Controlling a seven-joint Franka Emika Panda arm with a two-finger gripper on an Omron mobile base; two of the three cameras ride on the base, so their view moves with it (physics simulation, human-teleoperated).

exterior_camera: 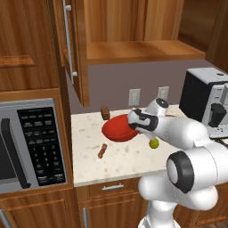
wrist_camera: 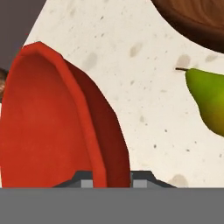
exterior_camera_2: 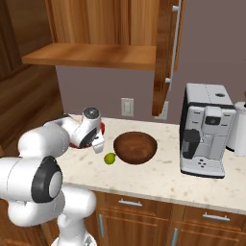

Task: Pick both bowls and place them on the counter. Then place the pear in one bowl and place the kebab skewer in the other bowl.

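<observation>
Two bowls: both on the counter (exterior_camera_2: 202, 180).
Red bowl (exterior_camera: 118, 128): tilted, rim clamped between the gripper (wrist_camera: 112, 178) fingers, left of the coffee machine (exterior_camera_2: 205, 129).
Brown bowl (exterior_camera_2: 135, 147): upright, nearer the machine.
Skewer (exterior_camera: 102, 151): flat, long axis running toward the wall, in front of the red bowl.
Pear (exterior_camera_2: 110, 158): stem toward the wall, between the bowls.

Glossy red bowl (wrist_camera: 52, 127), wood-grained brown bowl (exterior_camera_2: 135, 147), speckled stone-like counter (exterior_camera: 129, 156).
</observation>
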